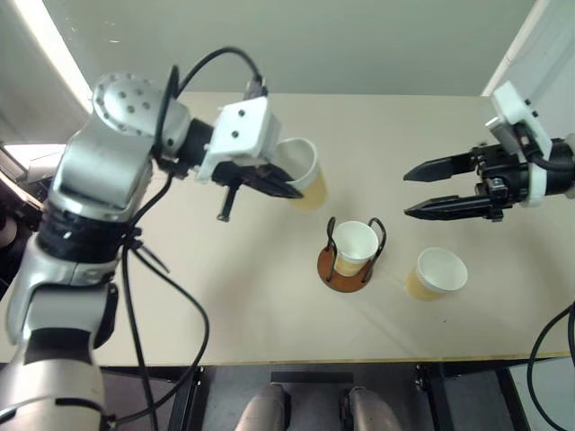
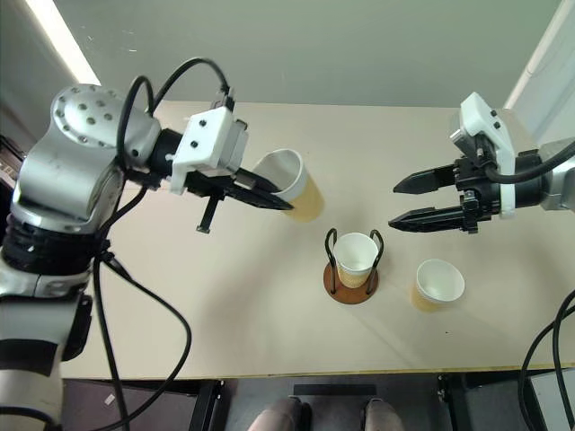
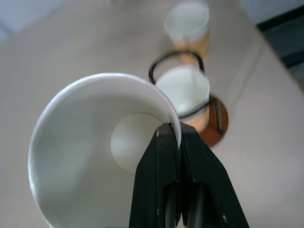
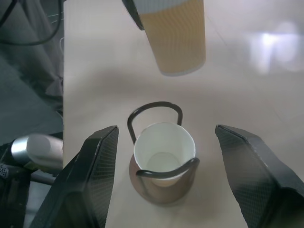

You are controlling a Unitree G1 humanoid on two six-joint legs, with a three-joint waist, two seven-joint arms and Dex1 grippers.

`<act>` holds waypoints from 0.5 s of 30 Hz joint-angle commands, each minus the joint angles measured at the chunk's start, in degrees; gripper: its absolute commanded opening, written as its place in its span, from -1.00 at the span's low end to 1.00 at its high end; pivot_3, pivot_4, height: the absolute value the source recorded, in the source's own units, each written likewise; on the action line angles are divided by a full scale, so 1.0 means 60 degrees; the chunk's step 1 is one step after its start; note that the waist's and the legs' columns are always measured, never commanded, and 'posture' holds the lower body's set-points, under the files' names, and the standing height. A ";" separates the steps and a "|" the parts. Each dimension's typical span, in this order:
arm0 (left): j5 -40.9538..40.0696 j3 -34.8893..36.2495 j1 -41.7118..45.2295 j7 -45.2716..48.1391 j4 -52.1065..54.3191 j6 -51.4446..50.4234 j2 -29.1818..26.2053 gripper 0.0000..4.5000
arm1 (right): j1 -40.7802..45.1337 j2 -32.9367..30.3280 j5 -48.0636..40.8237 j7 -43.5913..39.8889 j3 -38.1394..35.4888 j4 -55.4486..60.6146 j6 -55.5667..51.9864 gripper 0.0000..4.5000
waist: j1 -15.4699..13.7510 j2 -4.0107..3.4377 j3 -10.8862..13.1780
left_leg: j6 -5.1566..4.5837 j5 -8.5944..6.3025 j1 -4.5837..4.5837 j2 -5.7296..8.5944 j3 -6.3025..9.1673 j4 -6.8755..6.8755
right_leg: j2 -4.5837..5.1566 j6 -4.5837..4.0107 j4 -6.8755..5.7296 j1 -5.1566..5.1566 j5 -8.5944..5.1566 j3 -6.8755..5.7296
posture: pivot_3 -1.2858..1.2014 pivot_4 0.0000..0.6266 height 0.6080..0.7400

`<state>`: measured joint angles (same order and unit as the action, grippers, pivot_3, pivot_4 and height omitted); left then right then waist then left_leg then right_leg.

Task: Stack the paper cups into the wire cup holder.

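Carrying second paper cup [image 1: 304, 171] in my left fingers [image 3: 179, 142], pinched shut on its rim, raised off table [image 1: 225, 296]. Wire cup holder [image 1: 350, 256] beyond fingertips, one cup [image 1: 355, 244] already seated. Right fingers [image 1: 422, 190] spread wide, empty; third cup [image 1: 437, 273] just right of holder. Next, I judge: align over holder, lower, nest.

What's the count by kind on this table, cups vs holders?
Cups: 3, one in the left gripper pinched at the rim, one in the holder, one loose on the table
Holders: 1
Total: 4
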<state>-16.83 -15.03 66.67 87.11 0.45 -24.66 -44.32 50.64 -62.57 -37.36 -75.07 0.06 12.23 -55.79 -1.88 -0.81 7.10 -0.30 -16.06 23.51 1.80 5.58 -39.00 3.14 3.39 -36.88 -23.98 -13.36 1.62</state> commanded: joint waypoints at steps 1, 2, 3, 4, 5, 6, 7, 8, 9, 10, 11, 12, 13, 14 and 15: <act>0.0039 -0.0248 0.0639 0.0407 -0.0631 0.0572 0.0622 -0.99 | -0.0236 -0.0401 -0.0370 0.0239 -0.0735 0.0548 -0.0318 0.49 | -0.0019 0.0000 0.0000 | -0.0002 -0.0001 0.0003 0.0001 0.0000 0.0000 | 0.0000 0.0001 0.0001 0.0000 0.0001 0.0000 | 0.03 -0.52 1.00; 0.0024 -0.0350 0.0783 0.0558 -0.0844 0.0658 0.0880 -0.99 | -0.0405 -0.0520 -0.0511 0.0243 -0.0915 0.0706 -0.0413 0.49 | -0.0028 0.0000 0.0000 | -0.0003 -0.0001 0.0007 0.0000 0.0001 -0.0003 | 0.0000 0.0004 0.0006 -0.0001 0.0002 -0.0002 | 0.03 -0.52 1.00; 0.0090 -0.0499 0.0906 0.0694 -0.1065 0.0846 0.1125 -0.99 | -0.0641 -0.0656 -0.0658 0.0219 -0.1165 0.0886 -0.0474 0.49 | -0.0040 0.0000 0.0000 | -0.0003 -0.0002 0.0014 0.0000 0.0003 -0.0008 | 0.0001 0.0007 0.0007 -0.0004 0.0003 -0.0005 | 0.03 -0.52 1.00; 0.0139 -0.0599 0.0983 0.0805 -0.1223 0.0984 0.1286 -0.99 | -0.0836 -0.0759 -0.0776 0.0216 -0.1359 0.1021 -0.0513 0.49 | -0.0072 0.0001 0.0001 | -0.0005 -0.0002 0.0021 0.0000 0.0002 -0.0011 | 0.0001 0.0010 0.0008 -0.0005 0.0005 -0.0006 | 0.03 -0.52 1.00; 0.0139 -0.0722 0.1056 0.0867 -0.1346 0.1109 0.1409 -0.99 | -0.1076 -0.0899 -0.0870 0.0201 -0.1560 0.1145 -0.0551 0.49 | -0.0074 0.0001 0.0001 | -0.0006 -0.0003 0.0033 0.0001 0.0008 -0.0017 | 0.0001 0.0016 0.0013 -0.0011 0.0009 -0.0007 | 0.03 -0.52 1.00; 0.0104 -0.0841 0.1121 0.0891 -0.1438 0.1212 0.1483 -0.99 | -0.1275 -0.1017 -0.0937 0.0207 -0.1718 0.1229 -0.0577 0.49 | -0.0074 0.0002 0.0001 | -0.0009 -0.0004 0.0037 0.0002 0.0007 -0.0021 | 0.0003 0.0021 0.0014 -0.0013 0.0012 -0.0005 | 0.03 -0.52 1.00; 0.0049 -0.0919 0.1158 0.0898 -0.1509 0.1293 0.1498 -0.99 | -0.1392 -0.1079 -0.0999 0.0253 -0.1802 0.1297 -0.0602 0.49 | -0.0080 0.0002 0.0002 | -0.0010 -0.0005 0.0045 0.0003 0.0006 -0.0022 | 0.0003 0.0024 0.0017 -0.0015 0.0013 -0.0006 | 0.03 -0.52 1.00; 0.0029 -0.1067 0.1254 0.0898 -0.1637 0.1423 0.1590 -0.99 | -0.1621 -0.1222 -0.1060 0.0246 -0.1998 0.1359 -0.0657 0.49 | -0.0081 0.0002 0.0001 | -0.0010 -0.0005 0.0046 0.0003 0.0004 -0.0022 | 0.0002 0.0025 0.0019 -0.0017 0.0014 -0.0005 | 0.03 -0.52 1.00; 0.0012 -0.1168 0.1318 0.0898 -0.1736 0.1527 0.1638 -0.99 | -0.1769 -0.1312 -0.1118 0.0265 -0.2124 0.1406 -0.0694 0.49 | -0.0081 0.0002 0.0002 | -0.0010 -0.0005 0.0046 0.0002 0.0004 -0.0021 | 0.0003 0.0026 0.0019 -0.0019 0.0014 -0.0005 | 0.03 -0.52 1.00; 0.0000 -0.1298 0.1409 0.0898 -0.1877 0.1666 0.1712 -0.99 | -0.1955 -0.1401 -0.1168 0.0314 -0.2281 0.1469 -0.0718 0.49 | -0.0086 0.0002 0.0001 | -0.0010 -0.0005 0.0047 0.0003 0.0004 -0.0022 | 0.0001 0.0027 0.0018 -0.0020 0.0014 -0.0006 | 0.03 -0.52 1.00; -0.0053 -0.1451 0.1494 0.0898 -0.2001 0.1777 0.1772 -0.99 | -0.2138 -0.1468 -0.1225 0.0370 -0.2438 0.1541 -0.0728 0.49 | -0.0095 0.0002 0.0001 | -0.0010 -0.0005 0.0048 0.0001 0.0004 -0.0021 | 0.0002 0.0027 0.0018 -0.0020 0.0014 -0.0006 | 0.03 -0.52 1.00; -0.0111 -0.1556 0.1547 0.0898 -0.2094 0.1865 0.1784 -0.99 | -0.2240 -0.1498 -0.1280 0.0437 -0.2520 0.1597 -0.0728 0.49 | -0.0095 0.0002 0.0001 | -0.0010 -0.0005 0.0049 0.0001 0.0003 -0.0024 | 0.0003 0.0029 0.0018 -0.0020 0.0014 -0.0004 | 0.03 -0.52 1.00; -0.0136 -0.1700 0.1600 0.0898 -0.2204 0.2000 0.1829 -0.99 | -0.2370 -0.1512 -0.1316 0.0536 -0.2637 0.1663 -0.0723 0.49 | -0.0101 0.0002 0.0001 | -0.0011 -0.0005 0.0049 0.0003 0.0004 -0.0026 | 0.0002 0.0031 0.0018 -0.0020 0.0015 -0.0004 | 0.03 -0.52 1.00; -0.0183 -0.1816 0.1637 0.0898 -0.2283 0.2090 0.1860 -0.99 | -0.2461 -0.1508 -0.1350 0.0632 -0.2734 0.1717 -0.0728 0.49 | -0.0104 0.0002 0.0001 | -0.0011 -0.0005 0.0051 0.0002 0.0002 -0.0027 | 0.0002 0.0033 0.0019 -0.0020 0.0017 -0.0004 | 0.03 -0.52 1.00; -0.0221 -0.1962 0.1677 0.0898 -0.2349 0.2190 0.1892 -0.99 | -0.2550 -0.1498 -0.1405 0.0730 -0.2831 0.1779 -0.0761 0.49 | -0.0104 0.0002 0.0001 | -0.0012 -0.0005 0.0050 0.0002 0.0002 -0.0029 | 0.0003 0.0036 0.0017 -0.0020 0.0018 -0.0001 | 0.03 -0.52 1.00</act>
<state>-16.90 -26.35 75.01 90.20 -13.56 -13.40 -33.02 35.28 -70.50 -44.52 -71.76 -13.49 21.30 -60.19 -2.50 -0.80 7.11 -0.37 -16.08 23.81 1.82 5.58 -39.18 3.15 3.62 -36.77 -24.10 -13.25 1.61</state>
